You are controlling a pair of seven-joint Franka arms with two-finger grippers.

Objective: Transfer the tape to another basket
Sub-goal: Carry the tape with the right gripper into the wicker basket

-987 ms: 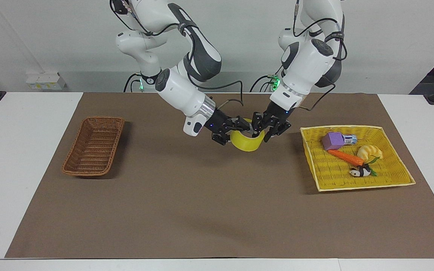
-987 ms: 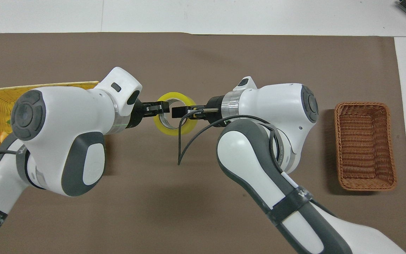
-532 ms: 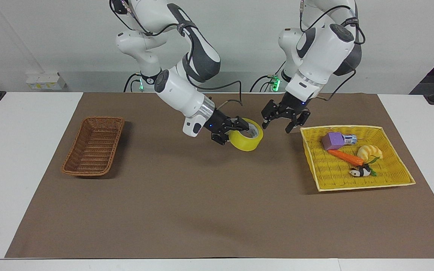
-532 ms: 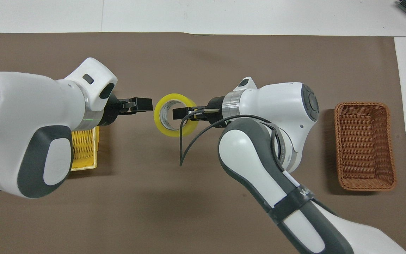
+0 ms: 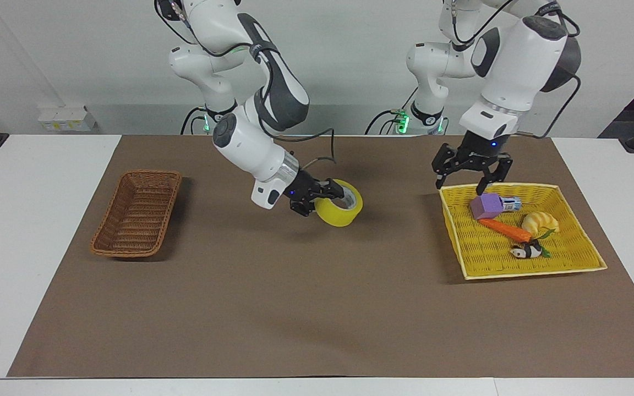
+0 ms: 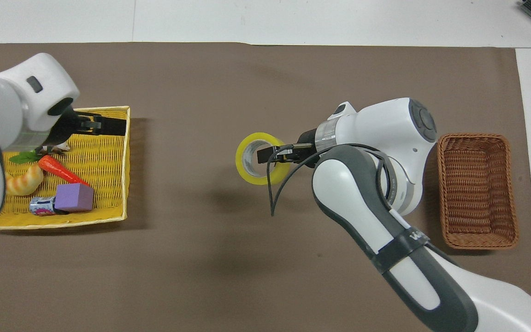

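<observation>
With my right gripper (image 5: 332, 193) clamped on the yellow tape roll's (image 5: 340, 206) rim, I'd carry it level to the dark-brown wicker basket (image 5: 137, 213); left gripper (image 5: 472, 175) waits open.

A second ago I had both grippers on the tape (image 5: 340, 209) at mid-counter. Since then the left gripper (image 5: 471, 176) has let go: its fingers now stand spread apart. It has withdrawn toward the left arm's end of the counter and now hangs high up by the yellow basket (image 5: 575, 263). With that arm clear, the overhead view now shows the yellow basket's contents. The right gripper (image 5: 325, 194), alone on the tape with its fingers pinching the roll's wall, has carried it a short way toward the brown basket (image 5: 138, 214). The tape remains airborne over the mat (image 5: 295, 308).
</observation>
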